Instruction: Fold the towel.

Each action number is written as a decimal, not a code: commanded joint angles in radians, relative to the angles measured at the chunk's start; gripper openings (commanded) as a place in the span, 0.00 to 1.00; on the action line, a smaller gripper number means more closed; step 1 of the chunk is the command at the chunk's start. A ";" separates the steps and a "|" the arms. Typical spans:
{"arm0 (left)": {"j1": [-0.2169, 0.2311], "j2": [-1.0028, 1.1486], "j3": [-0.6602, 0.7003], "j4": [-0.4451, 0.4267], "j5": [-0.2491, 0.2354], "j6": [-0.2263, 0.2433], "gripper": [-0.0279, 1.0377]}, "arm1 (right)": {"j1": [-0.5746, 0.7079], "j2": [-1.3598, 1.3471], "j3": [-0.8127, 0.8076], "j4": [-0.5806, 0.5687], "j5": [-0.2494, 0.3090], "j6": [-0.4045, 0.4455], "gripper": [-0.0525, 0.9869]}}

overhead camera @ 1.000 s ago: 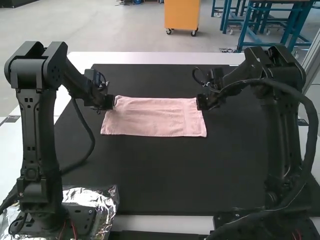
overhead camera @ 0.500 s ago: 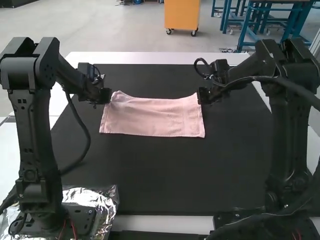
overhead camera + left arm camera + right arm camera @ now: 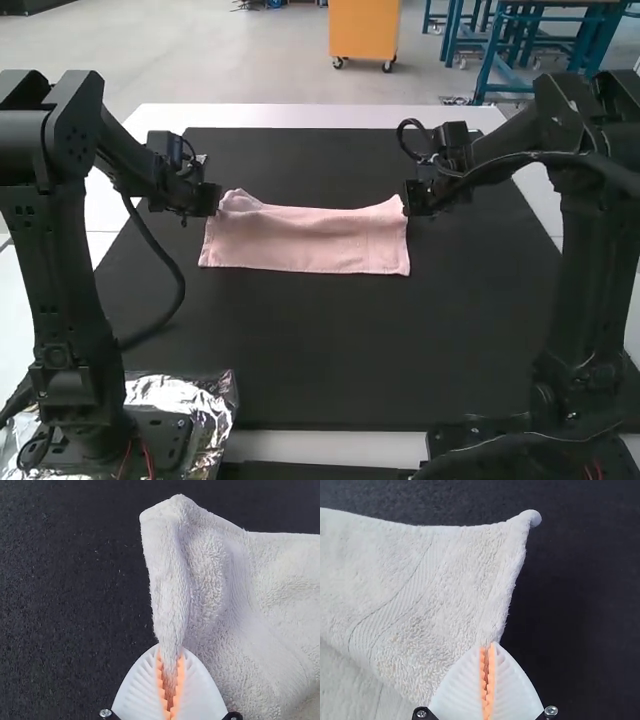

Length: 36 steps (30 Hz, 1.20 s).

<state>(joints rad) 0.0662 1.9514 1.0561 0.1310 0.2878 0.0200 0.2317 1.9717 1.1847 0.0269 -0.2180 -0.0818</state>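
White tabletop [image 3: 300, 117], black mat [image 3: 330, 350] on it, crumpled foil [image 3: 180, 395] by the left arm's base [image 3: 92, 440]. Pink towel [image 3: 310, 242] is on the mat's far half, left gripper [image 3: 218, 201] and right gripper [image 3: 408, 205] each with fingers closed on it near a far corner. Since the last frame: right gripper shifted outward, far edge dips more mid-span, near edge unchanged.
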 commanded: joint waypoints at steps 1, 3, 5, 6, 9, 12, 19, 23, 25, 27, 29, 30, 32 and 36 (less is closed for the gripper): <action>0.015 -0.069 -0.028 0.018 0.016 0.020 0.05 | -0.017 -0.076 -0.017 0.007 -0.018 0.008 0.03; 0.015 -0.089 -0.048 0.018 0.028 0.020 0.05 | -0.026 -0.100 -0.034 0.008 -0.020 0.008 0.03; 0.015 -0.109 -0.068 0.016 0.028 0.020 0.05 | -0.035 -0.126 -0.057 0.008 -0.027 0.008 0.03; 0.017 -0.120 -0.081 0.016 0.028 0.020 0.05 | -0.040 -0.137 -0.069 0.008 -0.032 0.008 0.03; 0.035 -0.147 -0.120 0.027 0.028 0.020 0.05 | -0.054 -0.166 -0.109 0.008 -0.038 0.008 0.03; 0.061 -0.167 -0.156 0.033 0.028 0.020 0.05 | -0.058 -0.191 -0.152 0.008 -0.055 0.007 0.03; 0.095 -0.226 -0.240 0.045 0.028 0.020 0.05 | -0.060 -0.241 -0.249 0.011 -0.063 0.008 0.03; 0.095 -0.250 -0.288 0.052 0.028 0.020 0.05 | -0.054 -0.251 -0.298 0.018 -0.064 0.020 0.03; 0.095 -0.266 -0.311 0.052 0.028 0.020 0.05 | -0.052 -0.252 -0.318 0.019 -0.064 0.022 0.03; 0.095 -0.282 -0.337 0.053 0.030 0.020 0.05 | -0.052 -0.254 -0.335 0.019 -0.069 0.024 0.03; 0.095 -0.296 -0.364 0.064 0.031 0.018 0.05 | -0.052 -0.252 -0.352 0.022 -0.070 0.025 0.03; 0.095 -0.301 -0.380 0.073 0.030 0.015 0.05 | -0.052 -0.252 -0.362 0.028 -0.070 0.025 0.03; 0.092 -0.310 -0.406 0.084 0.030 0.012 0.05 | -0.051 -0.252 -0.382 0.044 -0.070 0.030 0.03; 0.087 -0.310 -0.459 0.140 0.013 0.003 0.05 | -0.051 -0.241 -0.415 0.056 -0.069 0.040 0.22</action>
<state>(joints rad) 0.1310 1.6630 0.6193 0.2436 0.3435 0.0219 0.1913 1.7535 0.7853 0.0776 -0.3111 -0.0532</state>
